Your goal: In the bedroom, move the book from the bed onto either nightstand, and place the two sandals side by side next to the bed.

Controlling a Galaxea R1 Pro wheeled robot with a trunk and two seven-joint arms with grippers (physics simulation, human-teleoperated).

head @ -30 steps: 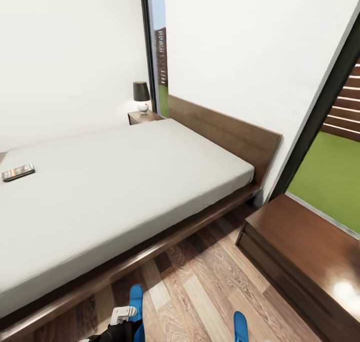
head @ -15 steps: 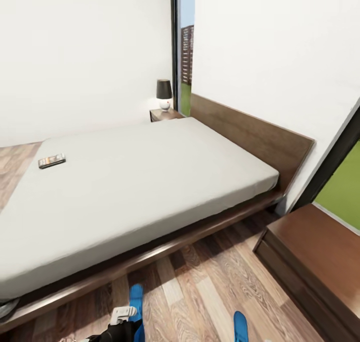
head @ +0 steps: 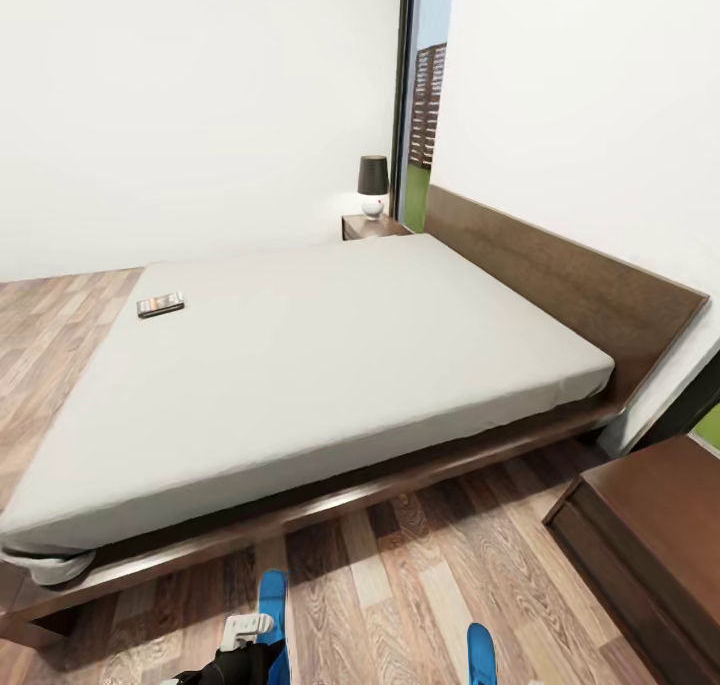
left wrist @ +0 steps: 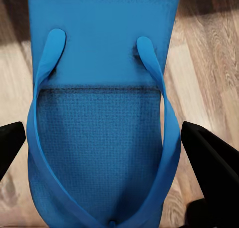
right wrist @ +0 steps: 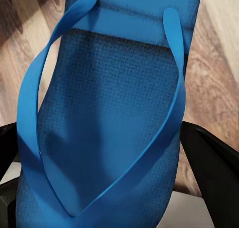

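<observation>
Both grippers are closed on sandals: the left gripper (left wrist: 107, 138) has its black fingers (left wrist: 211, 160) pressed to either edge of one blue sandal (left wrist: 99, 138), and the right gripper (right wrist: 107, 153) clamps the other sandal (right wrist: 104, 133) the same way. From the head camera both arms sit low and close to the body, the two sandals held apart above the wood floor (head: 400, 585) beside the bed (head: 330, 365). On the mattress's far left part lies the book (head: 160, 305), and a nightstand (head: 372, 226) with a lamp (head: 373, 185) stands past the far side.
</observation>
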